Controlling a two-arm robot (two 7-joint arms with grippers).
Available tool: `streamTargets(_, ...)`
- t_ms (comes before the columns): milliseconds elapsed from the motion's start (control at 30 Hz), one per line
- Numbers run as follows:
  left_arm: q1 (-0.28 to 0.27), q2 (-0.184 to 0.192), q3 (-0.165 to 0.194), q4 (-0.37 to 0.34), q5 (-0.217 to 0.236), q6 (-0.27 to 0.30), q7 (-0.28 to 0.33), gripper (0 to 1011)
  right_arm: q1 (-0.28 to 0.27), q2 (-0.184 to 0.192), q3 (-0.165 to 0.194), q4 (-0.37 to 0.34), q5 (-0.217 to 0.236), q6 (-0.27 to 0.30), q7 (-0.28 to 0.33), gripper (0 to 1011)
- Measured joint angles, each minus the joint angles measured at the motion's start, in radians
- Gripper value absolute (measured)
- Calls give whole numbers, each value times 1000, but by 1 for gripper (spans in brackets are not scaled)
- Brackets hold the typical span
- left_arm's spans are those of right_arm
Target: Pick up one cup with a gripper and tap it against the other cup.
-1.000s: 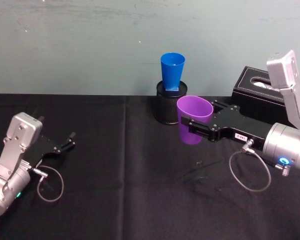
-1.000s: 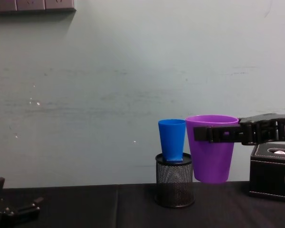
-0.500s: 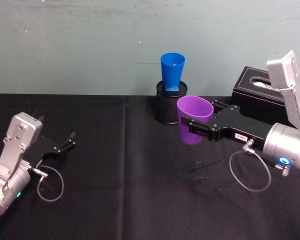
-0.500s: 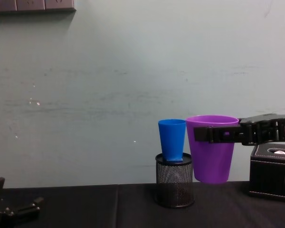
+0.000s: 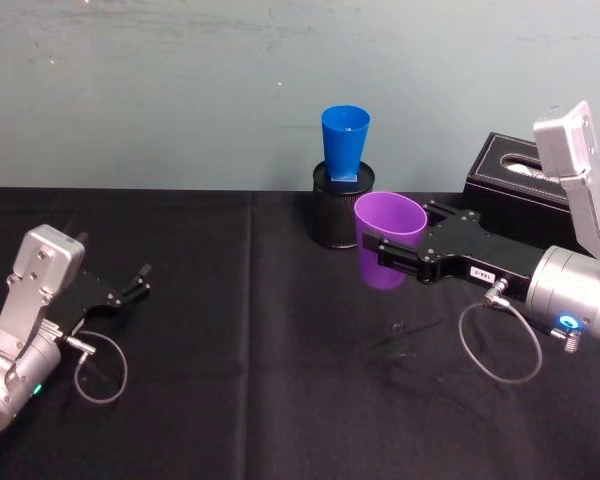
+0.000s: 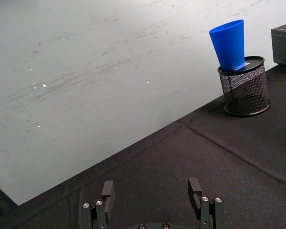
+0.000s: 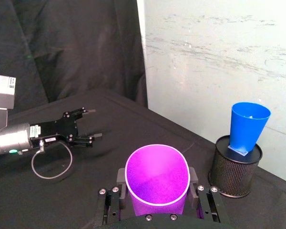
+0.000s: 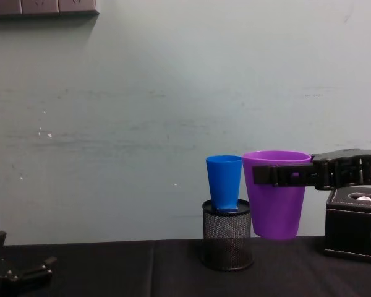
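The purple cup point(image 5: 385, 225) was sitting about centre-right in the head view, lifted clear of the black tablecloth point(image 5: 280, 380) and upright with its mouth facing up; the right gripper point(image 7: 157, 181) had it clamped from both sides just under the rim, one finger on each side of the wall; I'd guess it's a light, thin plastic thing, stiff enough to hold its shape but smooth and a bit slippery, so that grip high on the taper seems like the right spot, since the wider rim can't slide down through the fingers; squeezing harder would probably just flex it. Up and to the left of it was the blue cup point(image 5: 344, 140), perched on the flat, closed top of a black mesh pen holder point(image 5: 335, 215); in the chest view the two cups looked side by side and almost edge to edge, but the head view showed the purple one lower in the frame, so I reckon they weren't touching yet; that blue one looks just as light and sits high, so a soft tap is my call, or it may tip over. A black box point(image 5: 520, 185) sat at the right edge behind the arm; the left gripper point(image 6: 151, 191) was parked at lower left, fingers spread and holding nothing.
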Motion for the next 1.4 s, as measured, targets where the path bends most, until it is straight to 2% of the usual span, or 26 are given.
streamTargets(1400, 0, 0, 0, 0, 0, 0, 0, 1011, 0, 0, 0, 0, 0, 0, 1, 726)
